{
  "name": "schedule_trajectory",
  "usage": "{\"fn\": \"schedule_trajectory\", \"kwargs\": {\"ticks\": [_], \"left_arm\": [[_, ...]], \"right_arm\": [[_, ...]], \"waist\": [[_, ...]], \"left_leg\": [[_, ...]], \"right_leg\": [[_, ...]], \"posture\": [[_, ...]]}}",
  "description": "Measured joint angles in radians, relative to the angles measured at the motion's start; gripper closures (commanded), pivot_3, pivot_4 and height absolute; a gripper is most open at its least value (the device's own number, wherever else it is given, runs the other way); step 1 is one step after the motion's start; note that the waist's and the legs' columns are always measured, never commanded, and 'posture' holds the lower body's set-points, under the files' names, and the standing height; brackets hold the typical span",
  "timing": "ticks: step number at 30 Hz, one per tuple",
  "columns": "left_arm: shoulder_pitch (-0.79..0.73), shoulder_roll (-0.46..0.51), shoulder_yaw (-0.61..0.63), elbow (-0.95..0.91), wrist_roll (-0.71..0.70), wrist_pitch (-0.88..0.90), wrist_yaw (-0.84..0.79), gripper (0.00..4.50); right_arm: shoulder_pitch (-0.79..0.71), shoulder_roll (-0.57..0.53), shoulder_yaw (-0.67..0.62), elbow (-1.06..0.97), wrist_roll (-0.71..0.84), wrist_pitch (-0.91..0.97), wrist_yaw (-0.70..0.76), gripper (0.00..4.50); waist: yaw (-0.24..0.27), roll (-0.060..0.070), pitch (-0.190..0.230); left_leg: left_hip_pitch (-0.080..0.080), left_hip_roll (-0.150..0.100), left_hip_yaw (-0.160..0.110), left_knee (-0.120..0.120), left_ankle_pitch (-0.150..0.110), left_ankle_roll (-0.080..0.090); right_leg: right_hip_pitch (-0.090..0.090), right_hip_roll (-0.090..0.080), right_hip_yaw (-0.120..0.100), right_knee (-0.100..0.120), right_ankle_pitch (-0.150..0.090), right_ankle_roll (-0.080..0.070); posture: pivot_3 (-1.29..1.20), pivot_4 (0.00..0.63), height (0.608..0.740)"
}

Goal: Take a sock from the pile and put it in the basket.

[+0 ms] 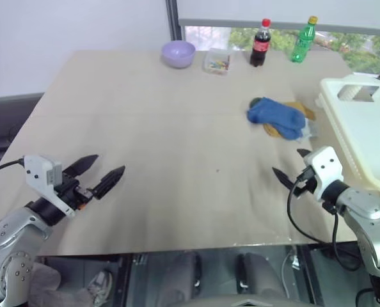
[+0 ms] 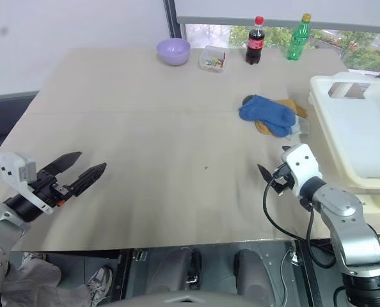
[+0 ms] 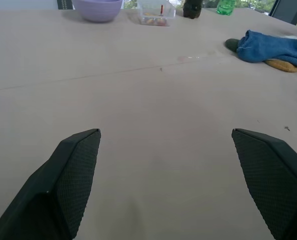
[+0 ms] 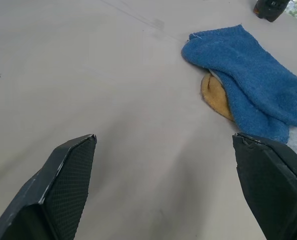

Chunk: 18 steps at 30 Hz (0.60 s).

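The blue sock [image 1: 276, 116] lies on top of the pile [image 4: 223, 92] on the right side of the table, over a mustard-yellow sock [image 1: 300, 110] and a light grey one [image 1: 311, 131]. The cream-white basket [image 1: 336, 118] stands just right of the pile at the table's right edge. My right gripper [image 1: 290, 162] hovers open just above the table, a short way in front of the pile, with nothing between its fingers. At the front left, far from the pile, my left gripper [image 1: 110, 164] is open and empty.
Along the far edge stand a lilac bowl [image 1: 178, 53], a small clear box of coloured bits [image 1: 216, 61], a cola bottle [image 1: 260, 43] and a green bottle [image 1: 303, 39]. The table's front edge [image 1: 177, 246] runs just below both grippers.
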Motion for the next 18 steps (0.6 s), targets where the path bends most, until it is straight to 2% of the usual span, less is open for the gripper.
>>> {"fn": "schedule_trajectory", "kwargs": {"ticks": [14, 18], "left_arm": [[0.005, -0.002, -0.024, -0.055, -0.024, 0.027, 0.007, 0.00], [-0.031, 0.006, -0.071, -0.080, -0.027, 0.027, -0.018, 0.00]], "right_arm": [[-0.064, 0.024, 0.057, 0.060, -0.053, -0.031, -0.044, 0.05], [-0.291, 0.053, 0.166, 0.243, -0.140, -0.031, -0.077, 0.05]], "waist": [[-0.001, 0.000, 0.000], [-0.011, 0.000, 0.001]], "left_leg": [[0.000, 0.000, 0.001, 0.000, 0.001, 0.001], [0.003, 0.000, 0.003, 0.002, 0.001, 0.001]], "right_leg": [[0.000, 0.000, 0.000, 0.000, 0.000, 0.000], [0.000, 0.001, 0.001, 0.002, 0.000, 0.000]], "posture": [[0.00, 0.150, 0.740], [0.00, 0.150, 0.740]]}}
